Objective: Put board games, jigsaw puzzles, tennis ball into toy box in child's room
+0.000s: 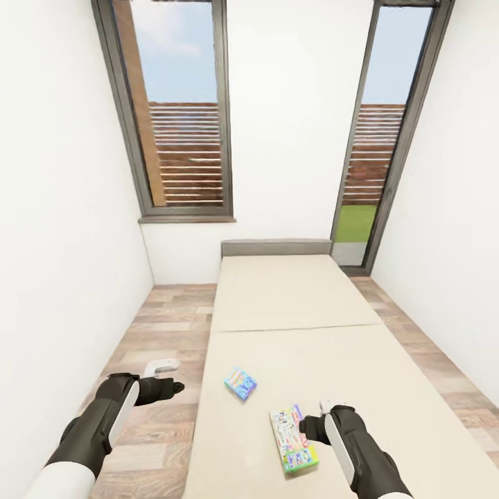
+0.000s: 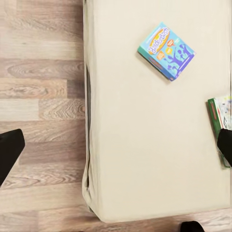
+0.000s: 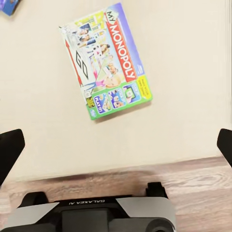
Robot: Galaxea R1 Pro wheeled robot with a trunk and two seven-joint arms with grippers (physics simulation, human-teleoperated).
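While both arms are hovering low, the right gripper (image 1: 313, 424), fingers apart, is hanging above the white-green board game (image 1: 294, 439) on the bed (image 1: 291, 298); the small blue board game (image 1: 240, 383) is lying at its 11 o'clock. Left gripper (image 1: 174, 388): fingers apart, empty.

White walls (image 1: 62, 208), wood-plank floor (image 1: 163, 326), two tall dark-framed windows (image 1: 181, 111) onto daylight.
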